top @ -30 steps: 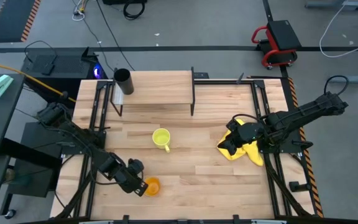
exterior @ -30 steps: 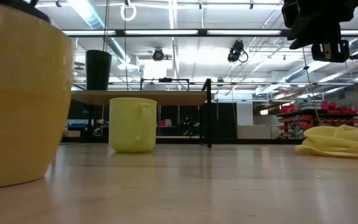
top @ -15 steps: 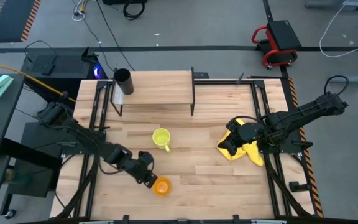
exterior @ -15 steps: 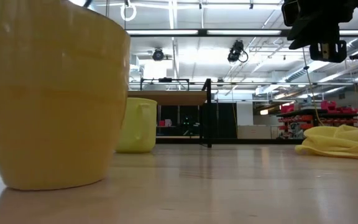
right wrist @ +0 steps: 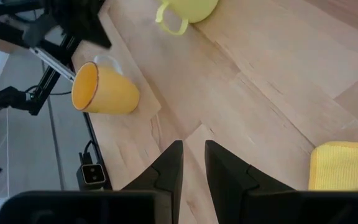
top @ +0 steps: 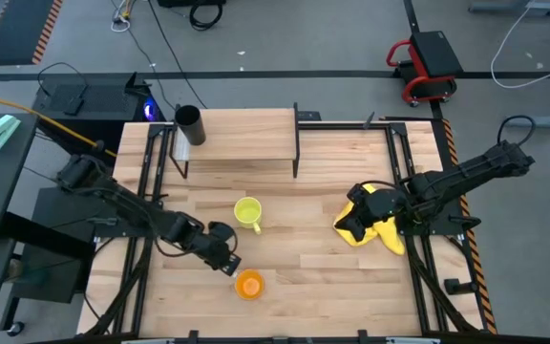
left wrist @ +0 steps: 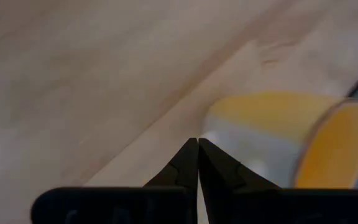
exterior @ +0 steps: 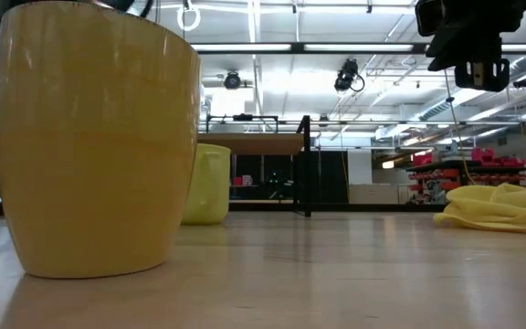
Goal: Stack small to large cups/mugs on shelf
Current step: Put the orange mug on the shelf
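The orange cup (top: 248, 285) with its pale handle stands upright near the table's near edge and looms large in the low view (exterior: 99, 137). My left gripper (top: 227, 265) is shut, just to the cup's far left; its wrist view shows the cup's pale handle right past the fingertips. The yellow-green mug (top: 247, 212) stands mid-table. The black cup (top: 189, 122) stands on the left end of the shelf (top: 246, 134). My right gripper (top: 349, 225) hovers narrowly open above the table at the right. My left gripper has its shut fingertips (left wrist: 197, 144) up near the orange cup's rim, coming slanted down from the cup's far-left side. I cannot tell whether they touch it. The cup stands on the table on its base.
A crumpled yellow cloth (top: 380, 215) lies by the table's right edge under my right arm (exterior: 496, 206). Black frame rails (top: 146, 182) run along both table sides. Bare wood lies between the mug and the cloth.
My left gripper swept toward the table's right, and the orange cup slid right along the near edge with it, staying upright. The gripper then drew back a little toward the far edge, away from the cup.
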Tool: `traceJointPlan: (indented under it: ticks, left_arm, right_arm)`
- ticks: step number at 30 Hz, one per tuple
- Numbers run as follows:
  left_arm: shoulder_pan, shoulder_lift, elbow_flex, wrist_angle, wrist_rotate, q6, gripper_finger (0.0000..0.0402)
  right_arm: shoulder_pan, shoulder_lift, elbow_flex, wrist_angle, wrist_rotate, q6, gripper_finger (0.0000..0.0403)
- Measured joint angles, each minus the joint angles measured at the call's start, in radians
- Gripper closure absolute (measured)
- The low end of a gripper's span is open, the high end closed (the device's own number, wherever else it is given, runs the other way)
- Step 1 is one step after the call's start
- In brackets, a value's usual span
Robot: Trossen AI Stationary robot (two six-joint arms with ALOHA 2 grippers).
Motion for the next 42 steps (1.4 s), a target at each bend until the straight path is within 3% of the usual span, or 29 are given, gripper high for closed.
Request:
traceJointPlan:
  ticks: [6,11,15,20,24,42]
  left_arm:
    - [-0.096,-0.091,0.0,-0.062,0.036,-0.154,0.039]
    - [-0.203,-0.057,0.001,0.043,0.062,-0.311,0.0385]
    - [-0.223,0.018,0.0,0.178,0.059,-0.358,0.039]
    - [-0.183,0.14,0.001,0.386,0.055,-0.32,0.0391]
    - [-0.154,0.188,0.001,0.43,0.055,-0.299,0.0381]
    - [0.002,0.206,0.0,0.543,0.017,-0.084,0.0381]
  right_arm:
    - [0.037,0.0,0.0,0.0,-0.003,-0.011,0.0328]
    - [0.067,0.0,0.0,0.0,-0.002,-0.007,0.0328]
    - [0.082,0.0,0.0,0.0,-0.002,0.003,0.0328]
    - [0.084,0.021,0.0,0.006,-0.011,0.005,0.0328]
    - [0.101,0.09,0.0,0.04,-0.018,0.006,0.0328]
    - [0.174,0.57,0.0,0.626,0.009,0.108,0.0333]
